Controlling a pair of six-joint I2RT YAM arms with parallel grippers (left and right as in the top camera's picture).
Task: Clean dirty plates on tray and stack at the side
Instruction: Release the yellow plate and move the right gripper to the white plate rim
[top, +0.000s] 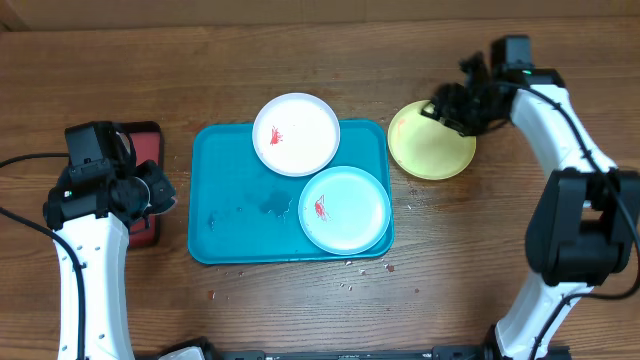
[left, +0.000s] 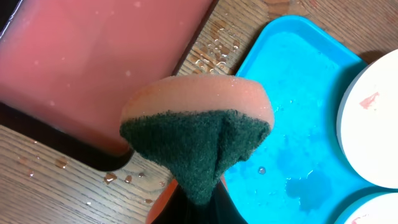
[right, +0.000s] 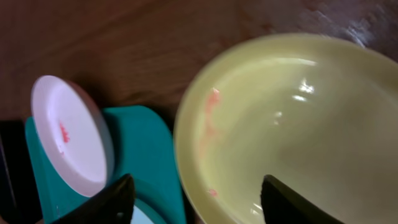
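Toward the near edge of the tabletop (top: 300, 310), a few small specks (top: 346, 286) just outside the near rim of the teal tray (top: 215, 215).

In the tray's near right corner: pale blue plate (top: 345, 208), lying flat, a red smear near its middle. Beside it on the tray floor, a dark wet patch (top: 272, 205). Over the tray's far rim: white plate (top: 296, 133), partly past the rim, a red smear on its left half. Blue and white rims very close; touching or not, cannot tell.

Left of the tray, toward the left edge of the tabletop: left gripper (top: 160, 190), pressed together on a folded sponge (left: 199, 124), orange foam above and green scouring side bulging forward, held above the gap between the teal tray and a small dark-rimmed tray (left: 93, 56) with pink-red inside. Water drops (left: 214, 53) on the wood between the two trays.

Right of the tray, off it and directly on the wood toward the far right: yellow-green plate (top: 432, 150), faint red smears on its inner wall. Over its far right rim: right gripper (top: 455, 105), fingers (right: 118, 199) spread wide, gripping nothing, the plate's rim showing between them.
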